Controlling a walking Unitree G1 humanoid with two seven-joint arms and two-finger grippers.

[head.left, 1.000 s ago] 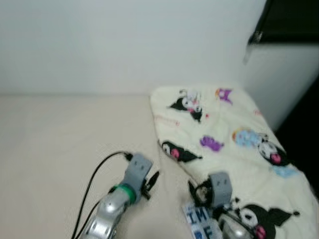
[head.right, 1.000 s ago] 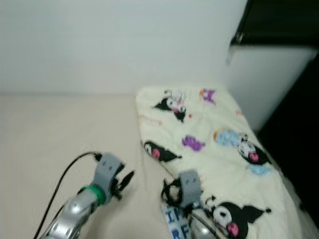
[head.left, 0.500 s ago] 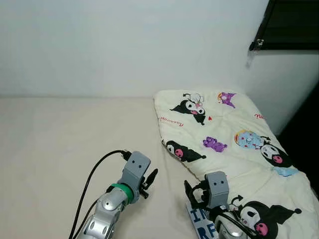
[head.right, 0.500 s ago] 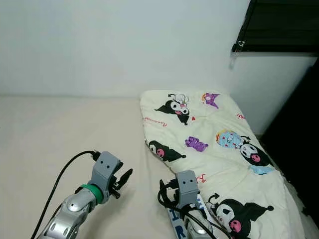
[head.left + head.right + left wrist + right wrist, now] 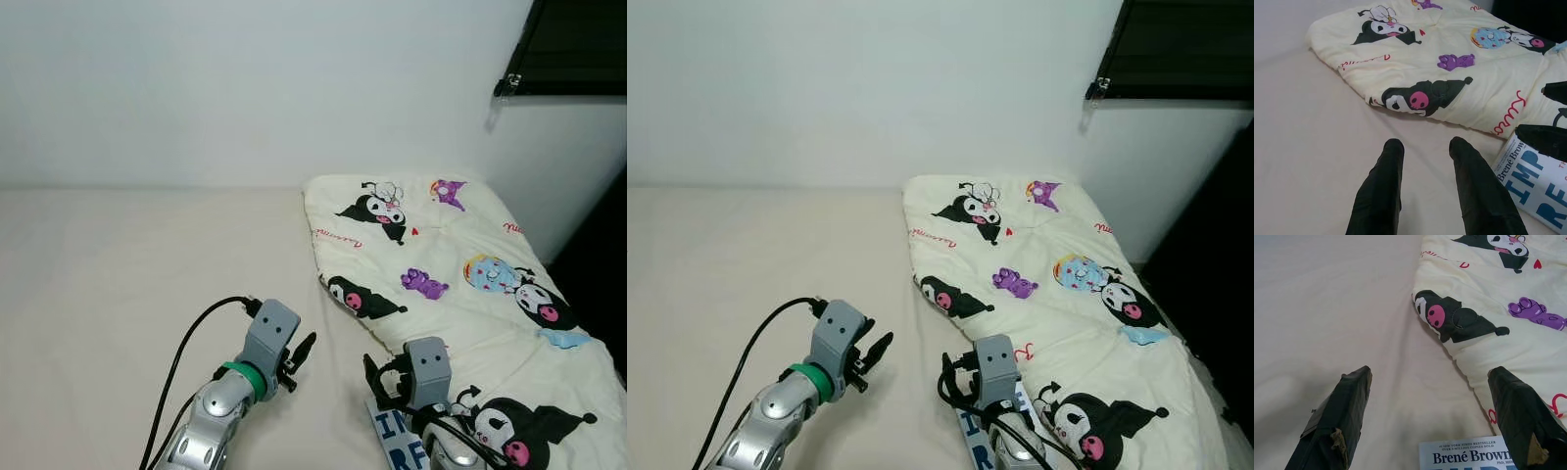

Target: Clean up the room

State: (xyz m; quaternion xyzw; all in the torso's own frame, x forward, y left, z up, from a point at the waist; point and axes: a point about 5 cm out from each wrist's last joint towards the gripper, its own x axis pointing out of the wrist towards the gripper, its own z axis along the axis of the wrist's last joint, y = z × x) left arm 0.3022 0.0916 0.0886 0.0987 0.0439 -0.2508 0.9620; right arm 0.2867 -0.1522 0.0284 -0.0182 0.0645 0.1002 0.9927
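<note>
One book [image 5: 1474,454] lies on the cream bed sheet [image 5: 118,284], just beside the near edge of the folded quilt [image 5: 460,284]. Its white cover reads "Brené Brown" under a small line "#1 NEW YORK TIMES BESTSELLER"; the left wrist view adds big blue letters "IMP" and "RE", cut off at the frame edge. The head views give only "IM" and "RF" on the same cover.

Right pincer [image 5: 1444,416] hangs directly over the book, its two black fingers [image 5: 1342,416] spread wide, one over bare sheet and the other over the quilt's edge. Left pincer [image 5: 1422,147] hovers over the bare sheet near the quilt's edge, fingers a little apart, gripping nothing.

Red script runs along the quilt among black-and-pink cartoon figures, too small to read. Behind stands a white wall [image 5: 245,88], with a black window frame [image 5: 573,49] at its right.
</note>
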